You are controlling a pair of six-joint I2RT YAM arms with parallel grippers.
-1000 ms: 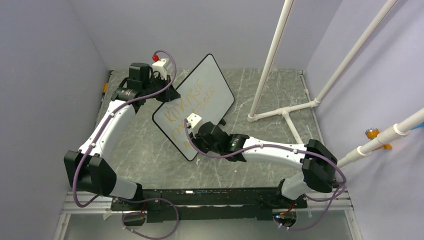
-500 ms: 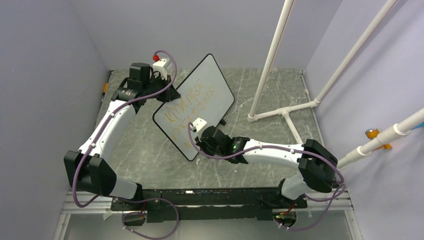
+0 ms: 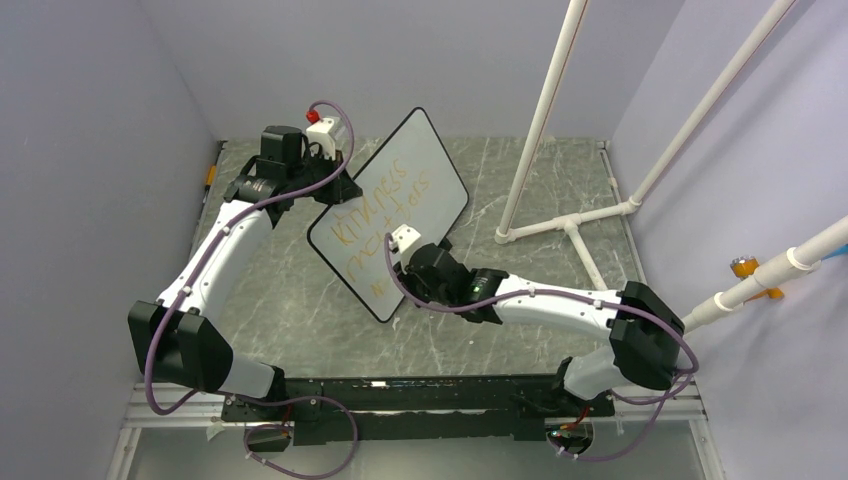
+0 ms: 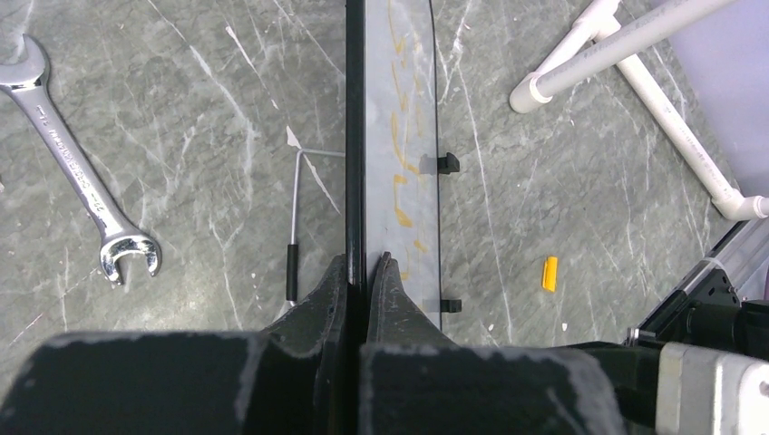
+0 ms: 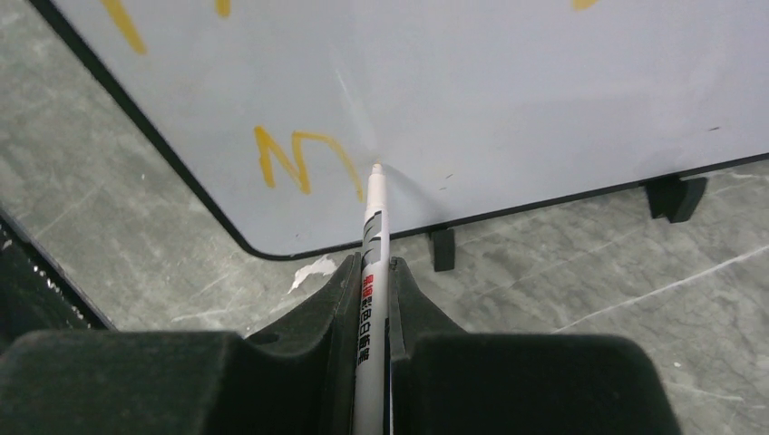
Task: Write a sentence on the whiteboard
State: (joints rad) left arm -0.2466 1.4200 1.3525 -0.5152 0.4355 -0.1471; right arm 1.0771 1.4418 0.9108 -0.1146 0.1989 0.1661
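Note:
The whiteboard (image 3: 420, 165) stands tilted on its edge, black-framed, with the sentence (image 3: 385, 205) in orange lettering across it. My left gripper (image 4: 361, 263) is shut on the whiteboard's (image 4: 399, 91) black frame, seen edge-on. In the top view that left gripper (image 3: 335, 185) sits at the board's upper left edge. My right gripper (image 5: 373, 265) is shut on a white marker (image 5: 374, 231). The marker's tip touches the whiteboard (image 5: 508, 82) just right of an orange "M" (image 5: 304, 159) near the lower corner. The right gripper (image 3: 408, 265) is in front of the board's lower part.
A steel wrench (image 4: 77, 172) and a hex key (image 4: 293, 217) lie on the marble table behind the board. A yellow cap (image 4: 549, 273) lies in front of it. White PVC pipes (image 3: 570, 225) stand to the right. The board's black feet (image 5: 676, 195) rest on the table.
My right gripper has slid to the right along the board's bottom line with the marker. The left gripper and the board have stayed put.

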